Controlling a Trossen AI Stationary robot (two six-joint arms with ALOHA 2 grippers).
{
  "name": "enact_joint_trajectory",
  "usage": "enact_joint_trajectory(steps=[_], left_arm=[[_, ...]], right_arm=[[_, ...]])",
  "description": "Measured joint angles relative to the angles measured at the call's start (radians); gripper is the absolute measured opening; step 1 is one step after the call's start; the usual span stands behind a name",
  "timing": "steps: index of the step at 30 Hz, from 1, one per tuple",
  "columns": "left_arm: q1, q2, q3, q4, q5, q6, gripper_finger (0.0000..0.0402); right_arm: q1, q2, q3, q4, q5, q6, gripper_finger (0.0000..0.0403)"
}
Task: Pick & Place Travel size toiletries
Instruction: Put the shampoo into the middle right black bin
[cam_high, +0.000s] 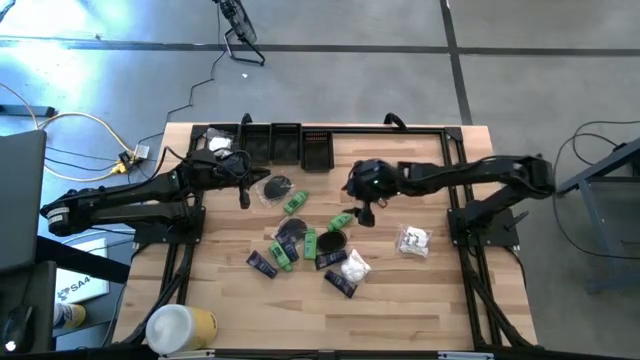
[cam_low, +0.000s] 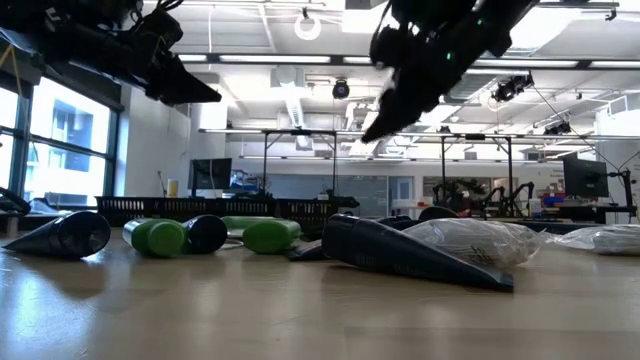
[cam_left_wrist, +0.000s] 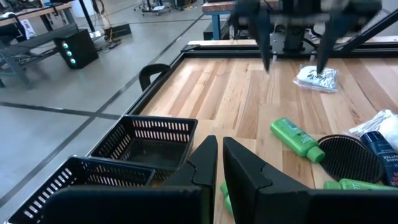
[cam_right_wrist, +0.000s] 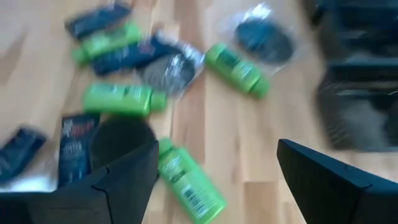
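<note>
text: "S4" partly legible on white box (cam_high: 78, 288) left of table, high view | green bottles (cam_left_wrist: 297, 138): label print too small to read | dark sachets (cam_right_wrist: 73, 144): print blurred, unreadable | no other legible signs

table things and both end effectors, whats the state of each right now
left end effector: shut, empty, near the black baskets
right end effector: open, empty, above the pile
green bottles: lying on their sides
round black disc: flat on the table
white packet: lying apart from the pile
</note>
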Motion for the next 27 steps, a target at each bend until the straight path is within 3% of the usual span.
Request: enact_joint_trajectory(steps=[12,27], left_arm=[[0.000,0.000,0.000,-0.005,0.000,0.000,0.0023],[0.000,0.000,0.000,-0.009,0.001,0.000,0.0023]], right_arm=[[0.001,0.228,0.000,0.001,-0.082,-0.014,0.0307],[0.000,0.341,0.002,0.032,-0.078,-0.054,0.0300]])
